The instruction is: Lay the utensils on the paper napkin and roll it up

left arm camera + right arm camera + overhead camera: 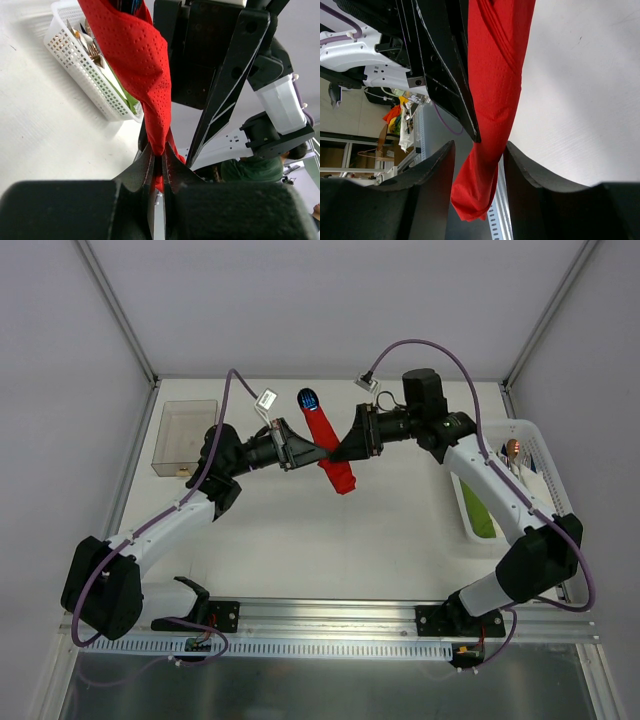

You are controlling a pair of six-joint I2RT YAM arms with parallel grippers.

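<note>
The napkin is held in the air well above mid-table as a slim red roll, running from far left to near right, with a blue utensil head poking out of its far end. The left gripper comes in from the left and pinches the roll tight about halfway along, its fingers pressed together on the paper. The right gripper meets it tip to tip from the right. Its jaws stand narrowly apart astride the roll, one finger touching the paper and a sliver of gap on the other side. The two grippers crowd the same spot and hide the middle of the roll from above. A clear box sits far left. A white basket at the right edge holds a green bundle and a copper utensil.
</note>
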